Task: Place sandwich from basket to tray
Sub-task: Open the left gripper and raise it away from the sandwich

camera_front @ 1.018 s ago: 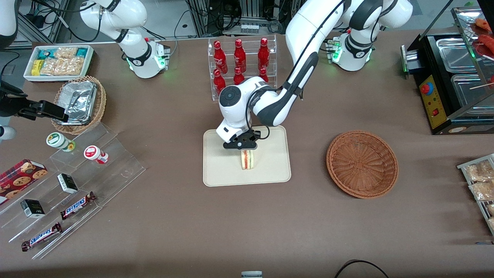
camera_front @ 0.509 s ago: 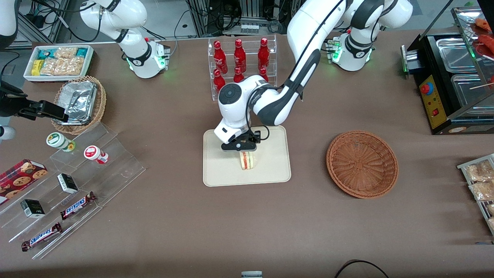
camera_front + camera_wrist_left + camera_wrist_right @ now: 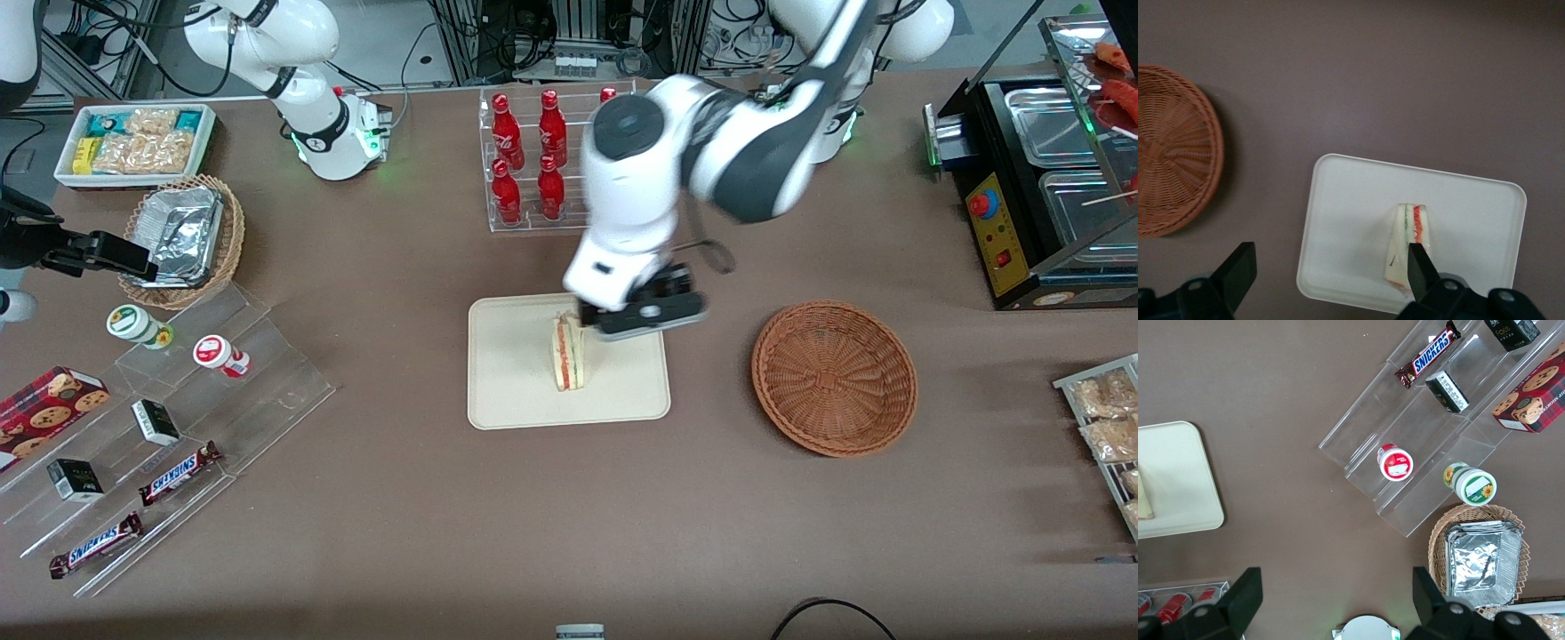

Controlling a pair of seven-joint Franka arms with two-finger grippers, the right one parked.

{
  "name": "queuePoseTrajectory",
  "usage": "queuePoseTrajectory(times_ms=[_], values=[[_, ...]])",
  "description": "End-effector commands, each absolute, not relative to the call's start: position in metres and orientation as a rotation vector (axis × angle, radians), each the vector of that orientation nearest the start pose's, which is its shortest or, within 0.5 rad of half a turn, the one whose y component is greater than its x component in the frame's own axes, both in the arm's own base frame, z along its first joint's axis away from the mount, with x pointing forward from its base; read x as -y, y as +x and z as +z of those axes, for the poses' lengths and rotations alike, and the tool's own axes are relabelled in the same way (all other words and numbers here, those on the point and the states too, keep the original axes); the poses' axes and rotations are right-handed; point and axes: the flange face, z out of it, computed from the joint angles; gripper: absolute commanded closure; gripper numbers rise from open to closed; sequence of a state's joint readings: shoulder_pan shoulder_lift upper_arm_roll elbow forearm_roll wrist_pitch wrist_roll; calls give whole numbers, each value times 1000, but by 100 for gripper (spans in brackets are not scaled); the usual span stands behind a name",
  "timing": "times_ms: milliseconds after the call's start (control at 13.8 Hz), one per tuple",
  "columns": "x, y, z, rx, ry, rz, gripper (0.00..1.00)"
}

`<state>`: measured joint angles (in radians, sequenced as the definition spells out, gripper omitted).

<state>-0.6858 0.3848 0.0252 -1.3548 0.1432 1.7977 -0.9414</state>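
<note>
The sandwich (image 3: 569, 353) is seen standing on edge on the tray (image 3: 516, 391), roughly at the tray's middle, with its red and green filling stripe turned up toward the camera; in the left wrist view the sandwich (image 3: 1408, 248) is likewise shown resting on the pale surface of the tray (image 3: 1351, 207), and nothing is clamped on it. The gripper (image 3: 642, 313) is held above the tray's edge on the basket's side, raised clear of the sandwich and just beside it in the front view. In the left wrist view the gripper (image 3: 1328, 270) is shown with its two dark fingers (image 3: 1238, 270) spread wide apart and nothing between them. The basket (image 3: 834, 378) is set on the brown tabletop (image 3: 622, 516) toward the working arm's end, apart from the tray, and no contents are visible in it; its woven rim is also caught in the left wrist view (image 3: 1175, 177). A clear rack of red bottles (image 3: 542, 142) is placed farther from the front camera than the tray. Toward the parked arm's end, a tan wicker basket with foil (image 3: 184, 238), a white bin of snack packets (image 3: 138, 142) and clear stepped shelves (image 3: 178, 427) carrying chocolate bars and small cups are laid out. A black appliance with metal pans (image 3: 1040, 187) is seen at the working arm's end.
</note>
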Motion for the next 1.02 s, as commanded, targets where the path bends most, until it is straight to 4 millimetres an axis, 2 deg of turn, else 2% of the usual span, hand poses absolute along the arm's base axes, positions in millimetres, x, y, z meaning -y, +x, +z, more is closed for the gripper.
queuePoseTrajectory(times_ms=[0,145,364,655,727,873,945], values=[[351,548,541,419,-3007,-162,0],[308,558,562,359,-3010,-121,0],[230,572,586,285,-3056,-43,0],[139,565,603,186,-3092,-12,0],[122,558,604,129,-3094,-4,0],[74,550,607,96,-3110,4,0],[65,548,608,54,-3115,14,0]])
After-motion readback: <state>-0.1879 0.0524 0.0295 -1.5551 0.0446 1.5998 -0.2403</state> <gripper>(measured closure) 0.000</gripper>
